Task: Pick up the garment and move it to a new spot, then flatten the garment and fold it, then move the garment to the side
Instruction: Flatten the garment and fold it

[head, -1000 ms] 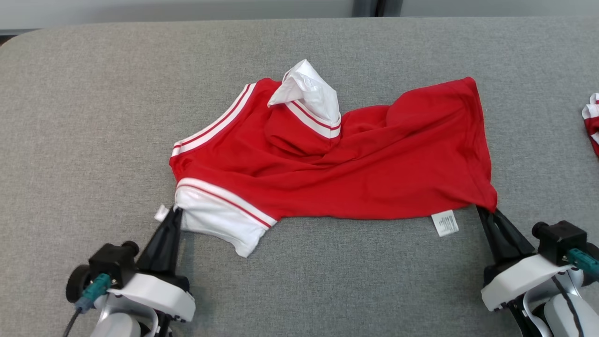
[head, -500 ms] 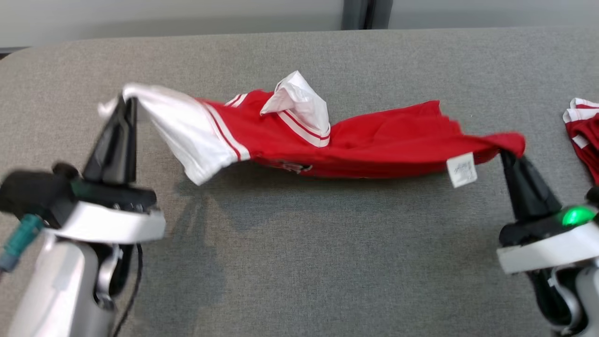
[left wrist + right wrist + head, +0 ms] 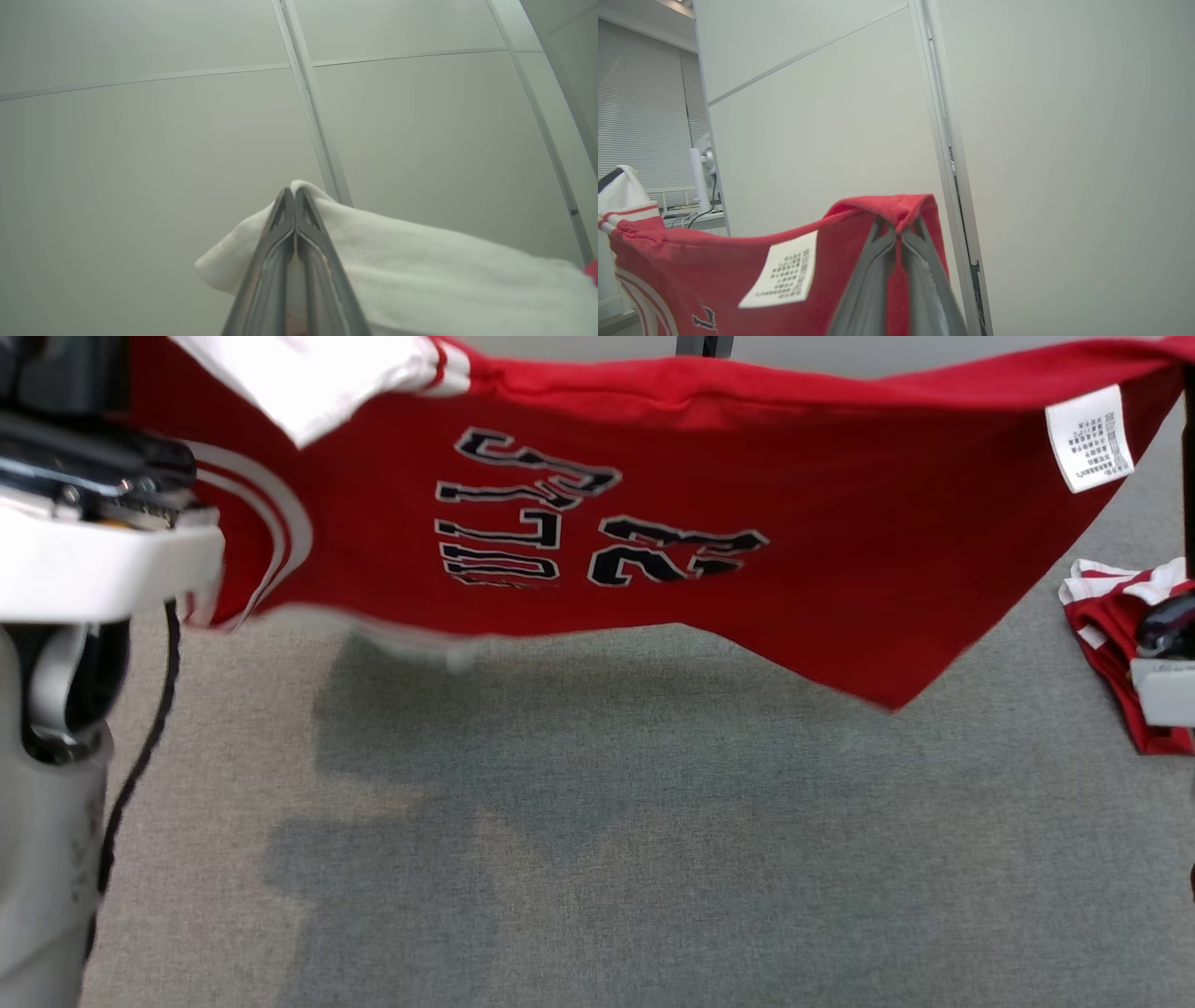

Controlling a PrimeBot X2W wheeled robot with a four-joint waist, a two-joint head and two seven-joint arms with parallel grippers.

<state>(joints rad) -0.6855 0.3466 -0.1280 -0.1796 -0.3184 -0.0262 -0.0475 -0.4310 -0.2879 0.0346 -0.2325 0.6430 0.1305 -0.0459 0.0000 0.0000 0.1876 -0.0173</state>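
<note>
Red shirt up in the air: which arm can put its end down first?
Probably left: the left end effector pinches the shirt by its white sleeve above grey table; the right end effector hangs near another crumpled garment.

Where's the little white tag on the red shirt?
In the head view the white tag hangs upper right on the red shirt, near the right gripper.

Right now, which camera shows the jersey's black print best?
The head view: most of the black print faces it across the hanging red jersey. The right wrist view catches one corner of the print; the left wrist view looks at the white sleeve.
</note>
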